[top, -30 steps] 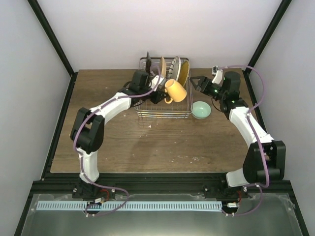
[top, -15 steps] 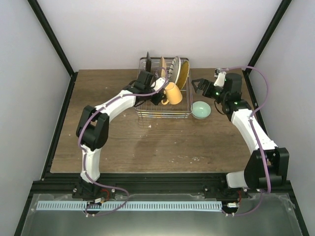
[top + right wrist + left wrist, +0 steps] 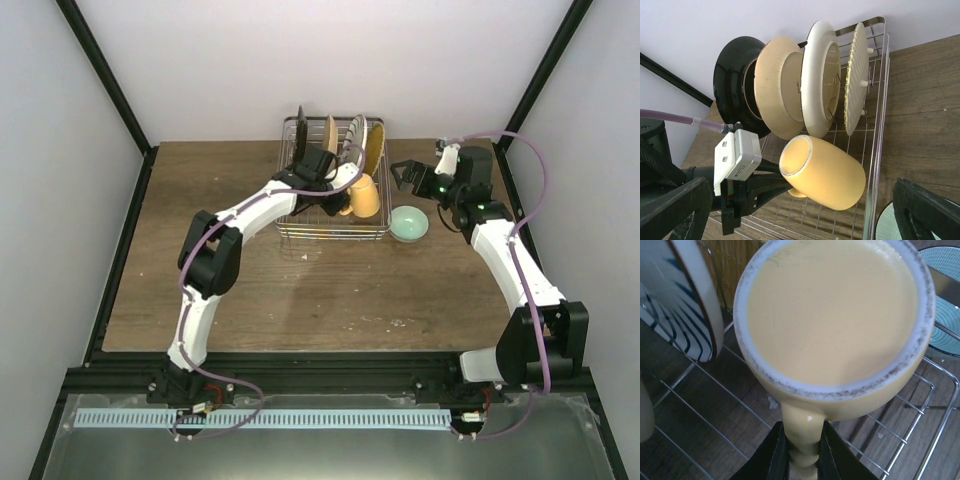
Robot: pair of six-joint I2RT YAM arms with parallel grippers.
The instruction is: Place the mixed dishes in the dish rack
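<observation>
The left gripper (image 3: 801, 452) is clamped on the handle of the yellow mug (image 3: 832, 315), with one finger on each side of the handle. The mug lies tilted on its side, its base turned toward the left wrist camera, over the grid floor in the front right part of the dish rack (image 3: 330, 236). I cannot tell if it touches the wires. Behind the mug, four plates stand on edge between the prongs. In the right wrist view they are, from left to right, a dark plate (image 3: 732, 75), a beige plate (image 3: 777, 85), a white plate (image 3: 817, 75) and a woven yellow plate (image 3: 857, 75). The right gripper (image 3: 403, 173) has its jaws wide apart and holds nothing. It hangs just beside the right side of the rack. Near it, the mint-green bowl (image 3: 409, 223) sits upright on the wooden table (image 3: 250, 280), outside the rack and close to its front right corner.
</observation>
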